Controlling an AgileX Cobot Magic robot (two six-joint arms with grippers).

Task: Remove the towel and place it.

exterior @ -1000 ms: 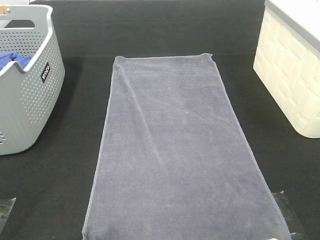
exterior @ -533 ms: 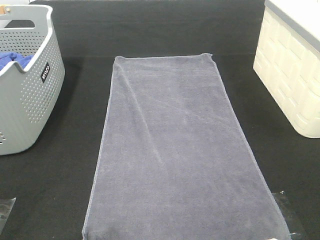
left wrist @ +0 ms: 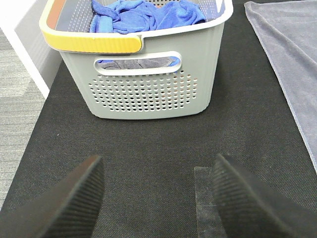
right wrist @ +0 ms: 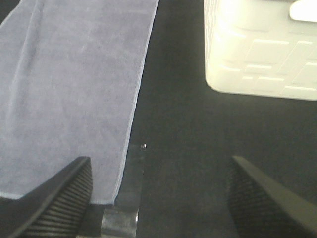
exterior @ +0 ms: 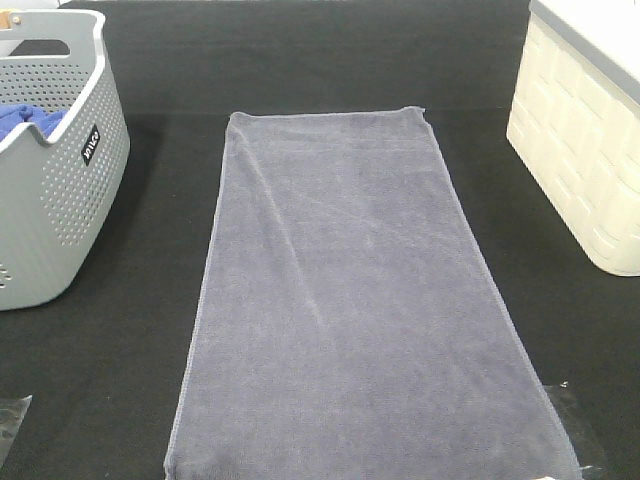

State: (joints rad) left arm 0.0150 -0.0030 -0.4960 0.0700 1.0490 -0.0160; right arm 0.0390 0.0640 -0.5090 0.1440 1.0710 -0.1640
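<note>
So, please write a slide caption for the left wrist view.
Open left gripper facing grey basket of blue cloth, towel alongside.

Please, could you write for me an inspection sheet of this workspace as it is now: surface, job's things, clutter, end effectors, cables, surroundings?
Surface: black mat, with clear tape patches near its front corners.
Job's things: grey towel spread flat in the middle, a few soft creases, not held.
Clutter: grey perforated basket at the left holding a blue cloth; cream bin at the right.
End effectors: left end effector open, over bare mat before the basket; right end effector open, beside the towel's edge.
Cables: nothing seen.
Surroundings: grey floor past the mat's edge.
</note>
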